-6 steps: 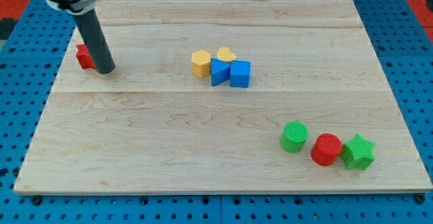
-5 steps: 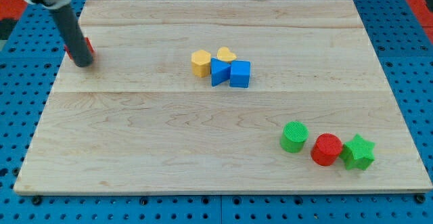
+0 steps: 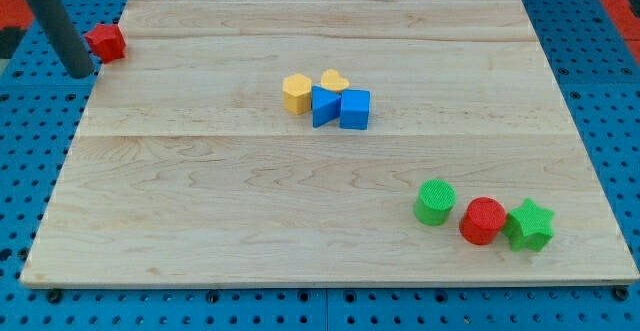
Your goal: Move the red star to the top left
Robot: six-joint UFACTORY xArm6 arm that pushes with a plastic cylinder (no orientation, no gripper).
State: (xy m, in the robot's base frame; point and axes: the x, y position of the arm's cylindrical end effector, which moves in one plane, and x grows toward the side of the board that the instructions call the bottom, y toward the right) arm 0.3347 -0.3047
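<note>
The red star (image 3: 105, 42) lies at the wooden board's left edge, near its top left corner (image 3: 130, 6). My tip (image 3: 80, 71) is just off the board's left edge, below and to the left of the red star, close to it. The dark rod rises from the tip to the view's top left.
A yellow hexagon (image 3: 296, 93), a yellow heart (image 3: 334, 80), a blue triangle (image 3: 324, 106) and a blue cube (image 3: 355, 109) cluster at the board's upper middle. A green cylinder (image 3: 435, 202), a red cylinder (image 3: 484, 220) and a green star (image 3: 529, 225) sit at the lower right.
My tip has moved left and up, from the right of the red star to just off the board's left edge. The red star has moved up along the left edge.
</note>
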